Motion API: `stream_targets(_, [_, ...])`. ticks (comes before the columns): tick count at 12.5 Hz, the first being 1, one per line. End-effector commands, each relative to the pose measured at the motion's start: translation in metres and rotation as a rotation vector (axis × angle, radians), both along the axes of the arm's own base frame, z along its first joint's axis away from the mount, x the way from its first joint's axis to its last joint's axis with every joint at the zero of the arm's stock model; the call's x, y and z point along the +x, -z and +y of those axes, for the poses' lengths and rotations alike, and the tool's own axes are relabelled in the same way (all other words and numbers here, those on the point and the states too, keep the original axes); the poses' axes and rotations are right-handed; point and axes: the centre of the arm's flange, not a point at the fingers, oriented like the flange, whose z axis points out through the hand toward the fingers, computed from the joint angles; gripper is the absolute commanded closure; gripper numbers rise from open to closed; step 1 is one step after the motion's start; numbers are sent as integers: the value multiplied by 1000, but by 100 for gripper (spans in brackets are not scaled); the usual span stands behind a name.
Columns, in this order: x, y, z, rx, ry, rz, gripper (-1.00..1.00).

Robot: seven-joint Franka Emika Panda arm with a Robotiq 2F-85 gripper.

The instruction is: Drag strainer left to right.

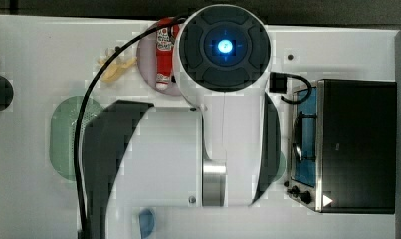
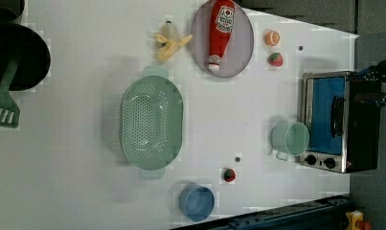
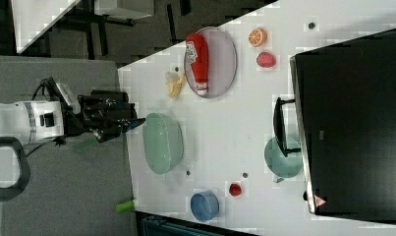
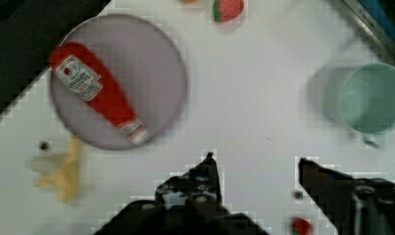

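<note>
The strainer (image 2: 152, 125), a pale mint-green oval bowl dotted with small holes, lies on the white table (image 2: 75, 182) toward the left view's left. In the top view the arm covers all but the strainer's (image 1: 64, 139) left part. My gripper (image 3: 133, 120) hangs high above the table at the right view's left, apart from the strainer. In the wrist view the gripper (image 4: 256, 164) is open, with table and a small strawberry in view between its two dark fingers (image 4: 207, 171).
A ketchup bottle (image 2: 221, 28) lies on a grey plate (image 2: 243, 48), with a banana (image 2: 169, 44) beside it. A green mug (image 2: 291, 139) stands by the toy oven (image 2: 334, 120). A blue bowl (image 2: 196, 201), small fruit pieces (image 2: 275, 59), a black pan (image 2: 13, 57) and a spatula (image 2: 3, 108) ring the table.
</note>
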Motion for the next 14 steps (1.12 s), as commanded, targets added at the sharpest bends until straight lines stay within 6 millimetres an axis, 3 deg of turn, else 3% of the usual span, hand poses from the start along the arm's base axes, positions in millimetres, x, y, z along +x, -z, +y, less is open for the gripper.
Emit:
stream_targets(1, [-152,-68,-43,31,102,0,-46])
stream_targets(3, [-150,-67,-29,23,77,5,-89])
stream_targets(4, [-149,-67,-22,17,64,2,-100])
stream_targets(7, [-140,-63,8,-5,8,-14,-100])
stream_targets(10, [-123,-43,75,-45,-23,-33,-100])
stream_targets(14, [-110,22,182,-98,107,16,-100])
